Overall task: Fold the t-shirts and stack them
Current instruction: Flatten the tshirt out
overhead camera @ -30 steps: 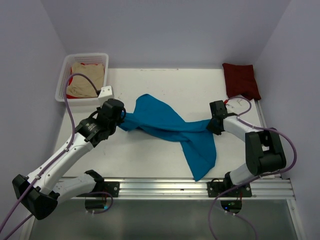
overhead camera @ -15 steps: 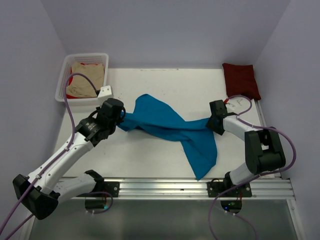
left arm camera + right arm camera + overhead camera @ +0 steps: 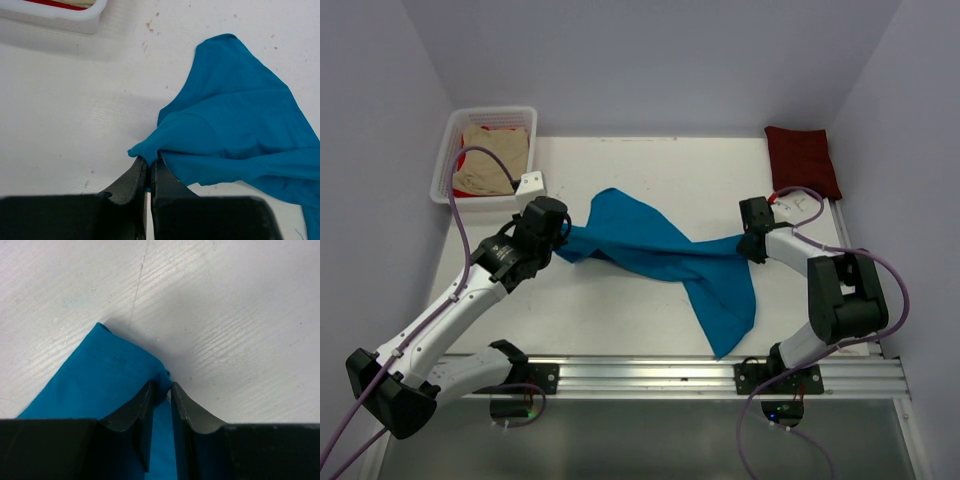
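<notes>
One teal t-shirt [image 3: 642,240], twisted, stretched, both ends pinched

teal shirt [image 3: 655,248]: soft matt cloth, creased | maroon shirt [image 3: 803,160]: matt cloth, upper right | basket [image 3: 492,110]: white plastic lattice, upper left | table [image 3: 620,310]: white, matt, finely grained | fingers [image 3: 125,185]: black matt plastic | rail [image 3: 650,372]: silvery metal, bottom

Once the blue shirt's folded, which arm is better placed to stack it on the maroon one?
Right. The maroon shirt lies in the far right corner, just beyond the right fingers, which pinch the blue shirt. The left fingers pinch its other end, nearer the basket.
</notes>
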`<state>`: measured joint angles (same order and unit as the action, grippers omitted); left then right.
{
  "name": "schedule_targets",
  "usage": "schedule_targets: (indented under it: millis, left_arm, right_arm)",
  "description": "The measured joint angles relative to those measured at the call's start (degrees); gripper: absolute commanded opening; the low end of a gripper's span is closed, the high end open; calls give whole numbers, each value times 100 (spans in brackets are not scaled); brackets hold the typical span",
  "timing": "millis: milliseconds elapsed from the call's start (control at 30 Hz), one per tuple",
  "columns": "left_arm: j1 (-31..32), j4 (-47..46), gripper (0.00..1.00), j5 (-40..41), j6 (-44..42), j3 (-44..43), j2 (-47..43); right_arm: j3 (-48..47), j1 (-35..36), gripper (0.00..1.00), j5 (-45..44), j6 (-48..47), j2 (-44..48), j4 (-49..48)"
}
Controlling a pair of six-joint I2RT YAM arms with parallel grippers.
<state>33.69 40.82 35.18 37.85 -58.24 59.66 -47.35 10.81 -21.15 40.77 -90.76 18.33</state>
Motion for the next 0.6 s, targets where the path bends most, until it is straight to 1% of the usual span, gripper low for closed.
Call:
schedule_targets:
  millis: [33, 100, 233, 333, 467, 600]
  left_arm:
    - [-2, 0, 0, -2, 0, 0, 0]
    - [-9, 0, 0, -2, 0, 0, 0]
    - [-31, -4, 0, -4, 0, 17, 2]
    - [-33, -33, 0, -4, 0, 87, 15]
    - [-85, -236, 0, -83, -2, 385, 101]
    - [-238, -365, 0, -295, -4, 632, 374]
  right_arm:
    - [0, 0, 21, 0, -2, 0, -9]
    - [0, 0, 13, 0, -4, 0, -17]
    - [0, 0, 10, 4, -15, 9, -20]
    - [0, 0, 0, 4, -37, 50, -11]
    - [0, 0, 0, 4, -72, 181, -7]
    - [0, 0, 0, 57, -103, 238, 7]
